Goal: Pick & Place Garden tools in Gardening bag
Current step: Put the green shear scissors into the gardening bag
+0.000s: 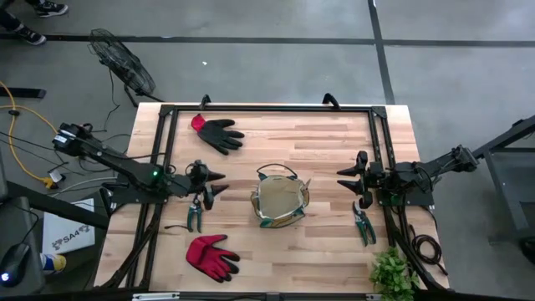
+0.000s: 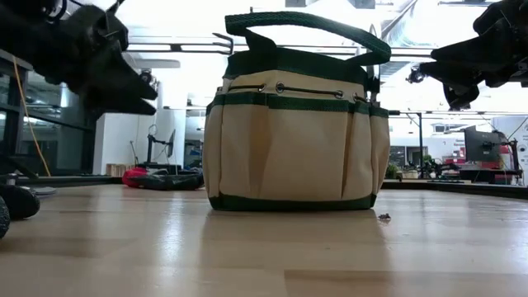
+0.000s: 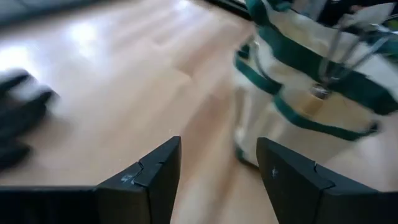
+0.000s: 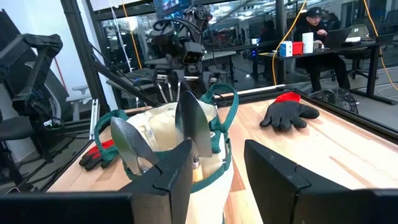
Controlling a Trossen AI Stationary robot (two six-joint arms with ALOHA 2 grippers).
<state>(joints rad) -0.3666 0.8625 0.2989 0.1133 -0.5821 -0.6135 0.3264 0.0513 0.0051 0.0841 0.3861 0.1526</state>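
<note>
A: Four tools out on the table (image 1: 334, 138): black-and-red glove (image 1: 219, 133) far side, red glove (image 1: 211, 255) near edge, one pruner (image 1: 195, 215) left of the bag (image 1: 280, 201), other pruner (image 1: 364, 224) right of it. Bag dead centre, upright, mouth open.

B: Two trowels (image 4: 193, 124) blade-up inside, handles down; probably stood that way to keep the mouth clear. Fork not made out for certain.

A: Left gripper (image 1: 211, 181) just left of bag, above the left pruner. Open, nothing between the fingers (image 3: 152, 174). Pointed at the bag wall.

B: Right gripper (image 1: 355, 180) just right of bag, near the right pruner. Also open and empty, fingers (image 4: 177, 171) spread, bag straight ahead past them.

A: Both lifted off the wood in the low view, one each side of bag. Guess: between picks.

B: Room to move: bare wood around bag on all sides. Black frame rails along the table's borders. Plant (image 1: 393, 272) at near right corner, close to right pruner; worth a wide berth.

A: Red glove near the front edge, so little margin there. Loop handles (image 2: 305, 29) stand at the near and far rims; drop likely best beside them, not through.
</note>
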